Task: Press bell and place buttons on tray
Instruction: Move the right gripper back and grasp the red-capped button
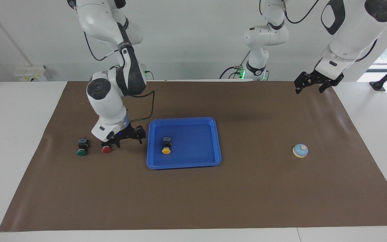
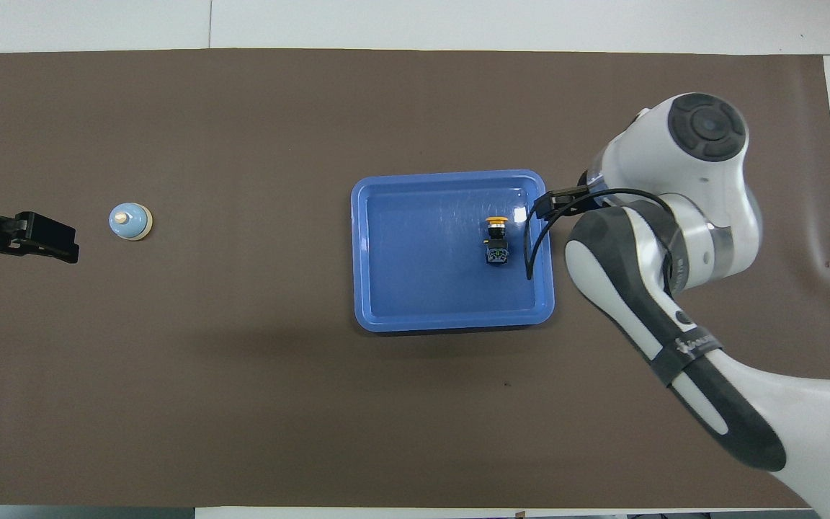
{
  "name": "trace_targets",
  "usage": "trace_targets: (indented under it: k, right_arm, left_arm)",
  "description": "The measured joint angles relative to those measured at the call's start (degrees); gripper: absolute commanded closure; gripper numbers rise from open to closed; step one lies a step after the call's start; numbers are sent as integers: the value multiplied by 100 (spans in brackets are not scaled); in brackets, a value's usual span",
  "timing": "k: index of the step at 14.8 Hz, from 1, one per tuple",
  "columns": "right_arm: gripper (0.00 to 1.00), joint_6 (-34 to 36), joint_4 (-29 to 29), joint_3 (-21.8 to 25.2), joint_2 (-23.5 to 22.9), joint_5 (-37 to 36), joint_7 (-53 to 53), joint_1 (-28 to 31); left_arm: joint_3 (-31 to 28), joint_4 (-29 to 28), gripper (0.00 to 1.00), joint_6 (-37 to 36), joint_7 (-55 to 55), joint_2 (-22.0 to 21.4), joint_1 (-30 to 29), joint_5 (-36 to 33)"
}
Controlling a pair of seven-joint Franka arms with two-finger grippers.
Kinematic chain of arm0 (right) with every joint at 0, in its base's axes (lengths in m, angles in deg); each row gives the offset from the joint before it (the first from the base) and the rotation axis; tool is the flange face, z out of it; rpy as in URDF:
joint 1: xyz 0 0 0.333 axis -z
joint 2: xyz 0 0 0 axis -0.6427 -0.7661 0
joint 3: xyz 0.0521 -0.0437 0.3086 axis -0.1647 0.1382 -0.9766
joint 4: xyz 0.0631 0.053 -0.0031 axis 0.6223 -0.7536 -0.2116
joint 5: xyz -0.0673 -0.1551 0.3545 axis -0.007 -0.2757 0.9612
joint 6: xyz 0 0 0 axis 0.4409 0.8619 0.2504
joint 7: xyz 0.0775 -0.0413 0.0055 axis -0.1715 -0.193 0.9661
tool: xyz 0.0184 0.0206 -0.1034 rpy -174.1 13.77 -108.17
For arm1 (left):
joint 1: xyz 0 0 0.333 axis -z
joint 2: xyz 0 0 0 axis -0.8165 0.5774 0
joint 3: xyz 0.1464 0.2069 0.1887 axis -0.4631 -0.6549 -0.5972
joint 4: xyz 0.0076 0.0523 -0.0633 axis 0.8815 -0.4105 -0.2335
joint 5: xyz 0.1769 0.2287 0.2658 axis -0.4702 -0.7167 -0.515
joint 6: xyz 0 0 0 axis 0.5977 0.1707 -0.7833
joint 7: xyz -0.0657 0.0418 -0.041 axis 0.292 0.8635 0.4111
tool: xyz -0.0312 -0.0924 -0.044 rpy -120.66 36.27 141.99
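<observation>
Facing view: I see the yellow button lying in the tray, cap toward the camera, nothing gripping it; the right gripper hangs low with its fingers spread, between the tray's edge and the red button, partly covering that button's body, and whether it touches I cannot tell; the green button lies just beside the red, toward the right arm's end of the mat; the bell sits well apart toward the left arm's end; the left gripper waits high over the left arm's end of the mat, fingers apart. I judge one button placed and the red one next in hand: the move calls for centring the open fingers over its black body, lowering, then closing.

Overhead view: the yellow button shows clear in the tray, at the side nearest the right arm; the right arm hides both other buttons and its own fingertips, which only the facing view gives; the bell lies near the left gripper, which looks level with it here, though the facing view shows it raised.
</observation>
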Motion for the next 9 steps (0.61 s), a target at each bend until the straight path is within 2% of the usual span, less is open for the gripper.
trace_targets:
  k: [5,9]
  right_arm:
    - [0,-91,-408,4,36,0,1162,545]
    - [0,-814,-1121,4,229,-1,1717,785]
  left_arm:
    - [0,0,0,0,0,0,0,0]
    - [0,0,0,0,0,0,0,0]
